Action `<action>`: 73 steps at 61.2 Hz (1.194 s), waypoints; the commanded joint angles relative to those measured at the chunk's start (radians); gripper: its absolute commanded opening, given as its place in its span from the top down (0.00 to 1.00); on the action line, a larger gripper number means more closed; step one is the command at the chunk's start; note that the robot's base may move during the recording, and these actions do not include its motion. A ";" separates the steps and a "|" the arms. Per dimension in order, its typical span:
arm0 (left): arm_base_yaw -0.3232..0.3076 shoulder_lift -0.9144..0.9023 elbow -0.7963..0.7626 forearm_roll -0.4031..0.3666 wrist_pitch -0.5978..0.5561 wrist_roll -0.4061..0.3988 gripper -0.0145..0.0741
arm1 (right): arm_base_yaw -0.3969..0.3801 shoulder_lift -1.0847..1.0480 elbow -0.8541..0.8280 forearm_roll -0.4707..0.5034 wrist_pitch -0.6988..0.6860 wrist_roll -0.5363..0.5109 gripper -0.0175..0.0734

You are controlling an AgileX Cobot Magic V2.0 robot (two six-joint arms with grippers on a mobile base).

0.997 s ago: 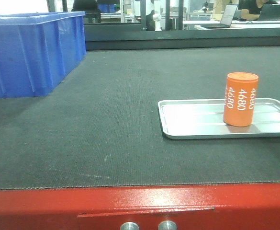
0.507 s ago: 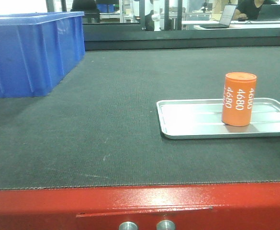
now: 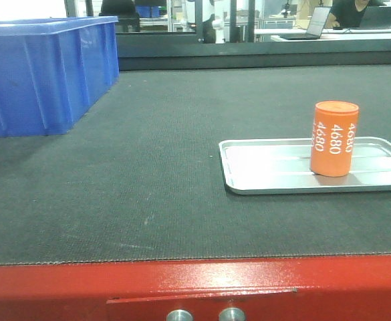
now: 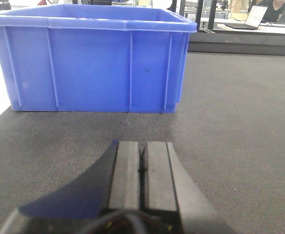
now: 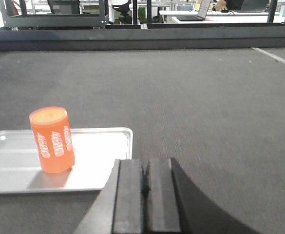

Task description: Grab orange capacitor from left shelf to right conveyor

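Note:
The orange capacitor stands upright in a shallow silver tray on the dark grey conveyor belt, at the right of the front view. It also shows in the right wrist view, left of my right gripper, which is shut and empty just off the tray's right corner. My left gripper is shut and empty above the belt, a short way in front of a blue bin. The left shelf is out of view.
The blue bin sits on the belt at the far left. The red front frame with two round metal buttons runs along the near edge. A dark rail closes the belt's far side.
The view has shifted very slightly; the capacitor, tray and bin stand where they were.

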 commanded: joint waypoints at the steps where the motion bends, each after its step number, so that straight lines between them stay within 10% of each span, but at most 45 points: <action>1: 0.001 -0.011 -0.004 -0.003 -0.088 -0.002 0.98 | -0.008 -0.016 0.009 0.000 -0.123 -0.013 0.76; 73: 0.001 -0.009 -0.004 -0.003 -0.088 -0.002 0.98 | -0.008 -0.016 0.040 0.000 -0.135 -0.002 0.76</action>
